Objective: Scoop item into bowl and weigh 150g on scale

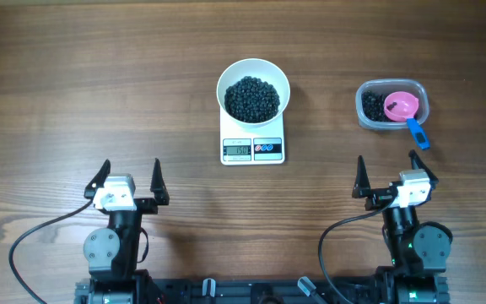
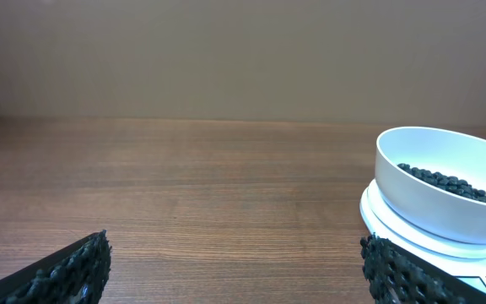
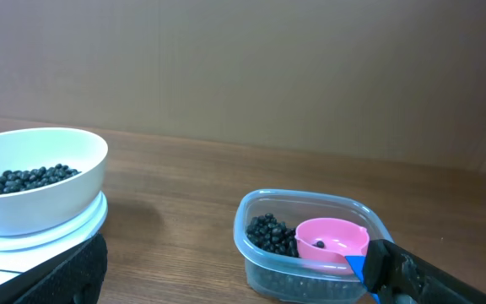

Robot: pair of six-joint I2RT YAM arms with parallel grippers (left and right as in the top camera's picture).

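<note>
The white bowl stands on the scale at mid-table, holding a dark heap of the item. From the left wrist the bowl shows at the right edge; from the right wrist the bowl shows at the left. More of the item lies in a clear tub with a pink scoop on a blue handle. My left gripper is open and empty near the front edge, left of the scale. My right gripper is open and empty just in front of the tub.
The scale's grey display and two round buttons face the front edge. Black cables run from both arm bases along the front. Bare wooden tabletop stretches left of the bowl and between the scale and the tub.
</note>
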